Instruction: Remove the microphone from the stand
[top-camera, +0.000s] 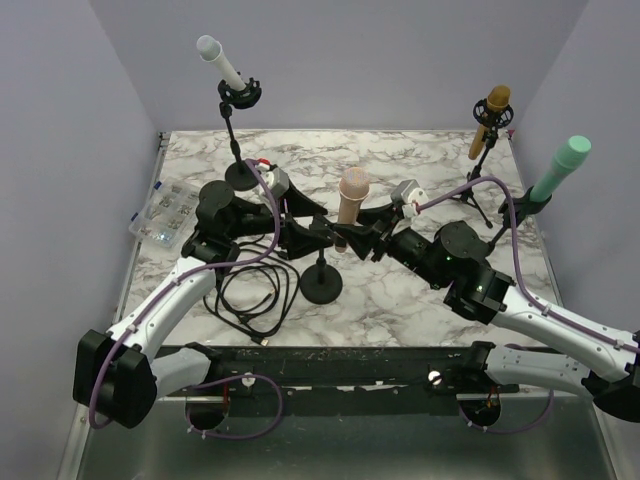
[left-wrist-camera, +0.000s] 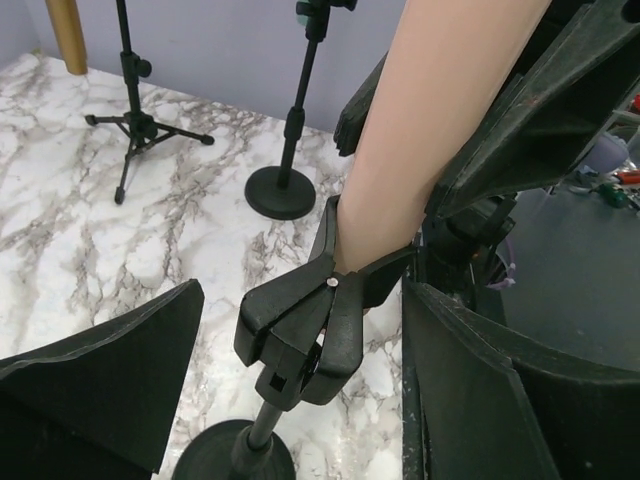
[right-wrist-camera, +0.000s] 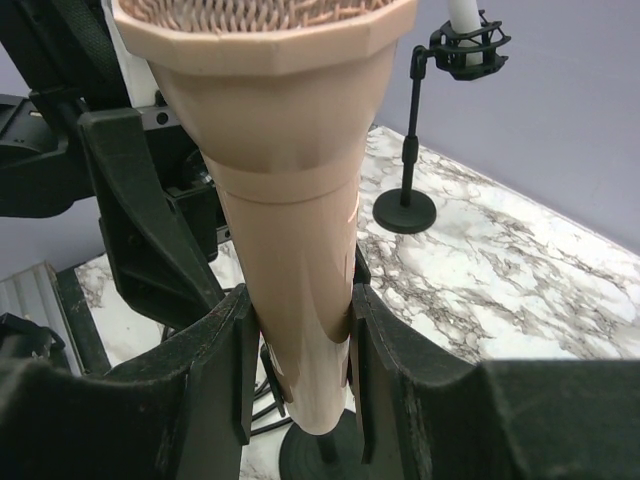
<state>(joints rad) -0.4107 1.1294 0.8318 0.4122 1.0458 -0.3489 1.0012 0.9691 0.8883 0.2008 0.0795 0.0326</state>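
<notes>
No legible txt, brand or nos. in any view. Body of microphone (right-wrist-camera: 290, 200) plain, no label. Bits in clear box (top-camera: 165, 213) at worktop (top-camera: 390, 310) left edge too small to read.

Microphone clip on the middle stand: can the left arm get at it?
Probably yes: the open left gripper straddles the clip, nothing between; the right gripper holds the peach microphone above.

The left arm (top-camera: 165, 300) and right arm (top-camera: 550, 328) are wearing smooth white shells between chunky black joints (the bases are showing black too). Along both, purple cables (top-camera: 515, 240) are trailing in loose loops. At the wrists, broad wedge-shaped fingers (left-wrist-camera: 100, 385) are showing matte black plastic.
</notes>
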